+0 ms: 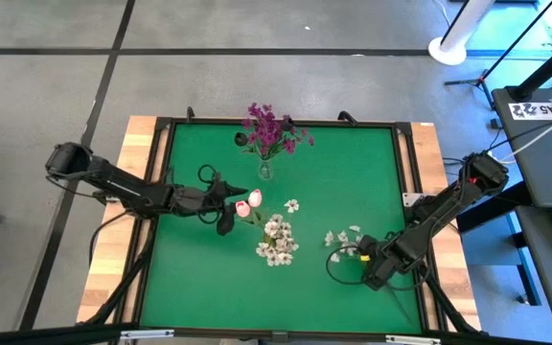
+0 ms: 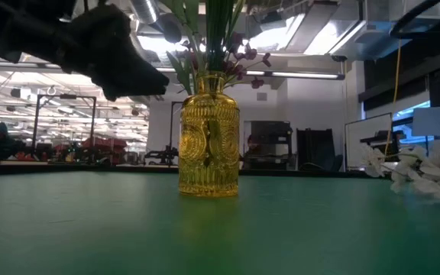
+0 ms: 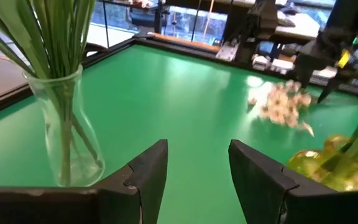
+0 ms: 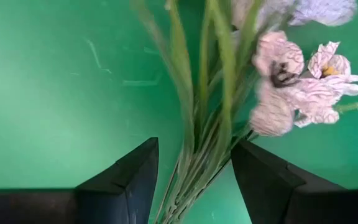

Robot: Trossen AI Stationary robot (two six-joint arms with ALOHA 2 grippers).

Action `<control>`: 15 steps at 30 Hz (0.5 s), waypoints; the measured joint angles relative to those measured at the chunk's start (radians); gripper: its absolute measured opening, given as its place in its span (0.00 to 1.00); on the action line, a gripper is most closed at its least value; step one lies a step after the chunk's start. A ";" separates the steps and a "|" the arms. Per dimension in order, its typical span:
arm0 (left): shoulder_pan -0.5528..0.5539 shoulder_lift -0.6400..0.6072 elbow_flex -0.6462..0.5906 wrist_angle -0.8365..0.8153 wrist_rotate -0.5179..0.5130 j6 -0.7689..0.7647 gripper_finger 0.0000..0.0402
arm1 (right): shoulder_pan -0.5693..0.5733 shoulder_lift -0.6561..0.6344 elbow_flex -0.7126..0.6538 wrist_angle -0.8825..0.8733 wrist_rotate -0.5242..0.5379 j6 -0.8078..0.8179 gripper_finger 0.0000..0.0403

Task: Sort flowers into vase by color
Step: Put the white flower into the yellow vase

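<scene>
Green tabletop [image 1: 343,172]: the right gripper [image 4: 194,180] straddles white-blossom stems [image 4: 201,134], jaws open, stems running lengthwise between them. Left gripper [image 3: 197,180] waits open-jawed beside the pink tulips [image 1: 248,203].

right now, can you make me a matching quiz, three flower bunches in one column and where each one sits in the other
Flowers:
1. purple flowers
2. pink tulips
3. white spray

Places:
A. lying on the mat, stems between the fingers of the right claw
B. standing in the clear glass vase
C. just off the tip of the left claw

Pairs: 1-B, 2-C, 3-A
</scene>
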 joint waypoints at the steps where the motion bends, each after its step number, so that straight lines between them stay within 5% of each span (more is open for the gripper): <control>1: 0.002 0.011 0.000 0.004 0.000 0.009 0.42 | 0.000 0.000 0.000 -0.007 -0.005 0.001 0.50; 15: 0.006 0.097 0.000 0.073 -0.001 0.028 0.42 | 0.000 -0.008 0.000 -0.030 -0.087 -0.001 0.50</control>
